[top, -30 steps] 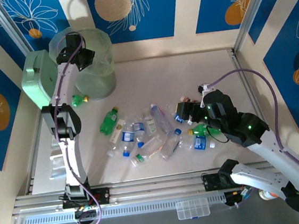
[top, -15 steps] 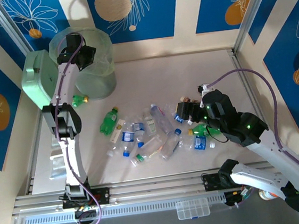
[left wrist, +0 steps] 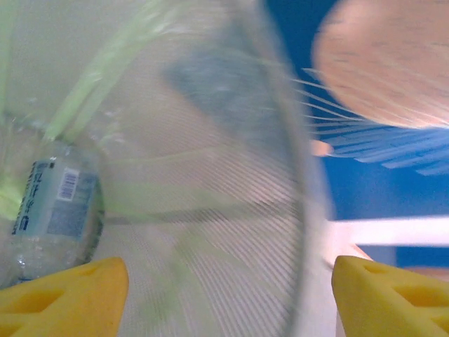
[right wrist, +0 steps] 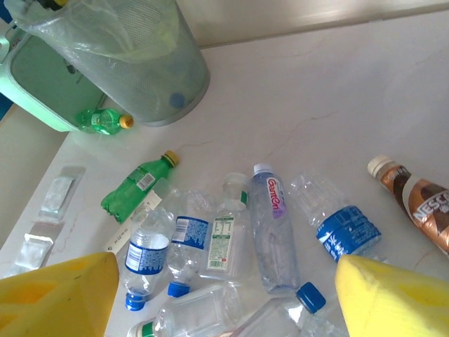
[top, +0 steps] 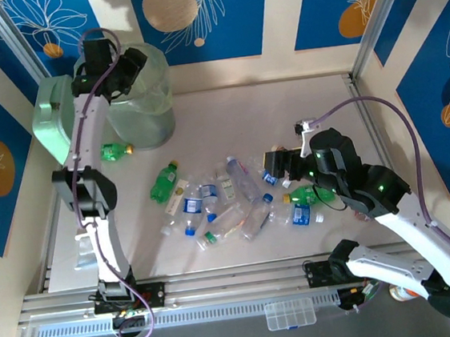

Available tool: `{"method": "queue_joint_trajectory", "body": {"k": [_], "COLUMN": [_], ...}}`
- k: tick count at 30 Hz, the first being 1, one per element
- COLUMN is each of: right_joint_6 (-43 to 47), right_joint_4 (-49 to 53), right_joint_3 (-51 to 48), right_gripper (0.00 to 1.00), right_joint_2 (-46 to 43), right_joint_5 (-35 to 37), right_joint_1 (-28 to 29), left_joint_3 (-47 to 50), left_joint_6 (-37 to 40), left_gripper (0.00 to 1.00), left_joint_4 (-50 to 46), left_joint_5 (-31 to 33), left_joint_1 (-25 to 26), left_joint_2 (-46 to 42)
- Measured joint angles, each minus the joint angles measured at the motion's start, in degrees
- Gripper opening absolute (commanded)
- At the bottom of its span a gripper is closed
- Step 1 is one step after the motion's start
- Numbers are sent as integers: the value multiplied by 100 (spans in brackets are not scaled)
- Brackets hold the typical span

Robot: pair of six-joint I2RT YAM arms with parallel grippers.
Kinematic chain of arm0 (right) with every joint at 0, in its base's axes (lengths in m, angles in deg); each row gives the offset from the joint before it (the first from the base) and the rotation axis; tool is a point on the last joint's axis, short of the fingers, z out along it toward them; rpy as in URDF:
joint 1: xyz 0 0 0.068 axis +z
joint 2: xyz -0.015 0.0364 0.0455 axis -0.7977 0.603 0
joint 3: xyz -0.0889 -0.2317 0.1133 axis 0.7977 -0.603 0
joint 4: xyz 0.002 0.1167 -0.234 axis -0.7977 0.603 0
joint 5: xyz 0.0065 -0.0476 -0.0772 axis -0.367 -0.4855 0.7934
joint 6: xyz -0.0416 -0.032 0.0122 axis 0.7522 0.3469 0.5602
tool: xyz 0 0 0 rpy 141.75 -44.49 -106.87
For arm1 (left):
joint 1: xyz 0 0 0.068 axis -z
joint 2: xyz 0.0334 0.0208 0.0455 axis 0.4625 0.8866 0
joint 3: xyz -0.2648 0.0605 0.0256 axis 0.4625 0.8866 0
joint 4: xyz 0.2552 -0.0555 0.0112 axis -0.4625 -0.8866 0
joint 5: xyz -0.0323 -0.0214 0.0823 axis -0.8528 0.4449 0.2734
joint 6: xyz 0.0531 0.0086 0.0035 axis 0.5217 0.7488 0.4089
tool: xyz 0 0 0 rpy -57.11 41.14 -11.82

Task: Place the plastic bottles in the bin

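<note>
- The tall round translucent pale-green plastic bin, lined with a clear bag, stands in the far left corner of the pale bench. A mint-green boxy container stands just beside it on the left.
- The left tool hangs over the bin's mouth, released. In the wrist view its yellow fingertips stand far apart with nothing between them.
- 1 clear blue-labelled bottle lies inside the bin, low against its wall.
- 1 small green bottle with a yellow cap lies on the bench at the bin's near foot, close by the left arm.
- A 2nd green bottle lies alone, just left of the heap.
- The heap of clear plastic bottles with blue caps and labels covers the middle of the bench, many of them touching or overlapping.
- The right tool hovers above the heap's right end, released, with its yellow fingers spread wide over the bottles.
- A brown labelled bottle lies right of the heap, and a 3rd green bottle lies under the right arm.
- Open bench runs along the far side from the bin to the right aluminium rail. A near aluminium rail bounds the front.
- Flat clear packets lie at the left edge beside the left arm.
- A small clear compartment box sits nearer than the near rail.
</note>
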Motion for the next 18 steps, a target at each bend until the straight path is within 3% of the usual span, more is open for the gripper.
{"method": "queue_joint_trajectory", "body": {"k": [6,10,14,18], "right_joint_6": [527,831,925,975], "right_joint_4": [50,396,785,1032], "right_joint_3": [114,398,673,673], "right_gripper": [82,83,85,84], "right_joint_2": [52,343,702,715], "right_joint_5": [-345,-533,-542,-787], "right_joint_1": [0,46,79,79], "left_joint_3": [428,1174,2695,3327], "left_joint_6": [1821,2924,3182,3270], "left_gripper": [77,77,75,75], "left_joint_4": [-22,-199,-378,-765], "left_joint_5": [111,918,1200,1375], "left_joint_1": [450,1453,2212,2601], "left_joint_2": [-1456,-2404,-3515,-4054]}}
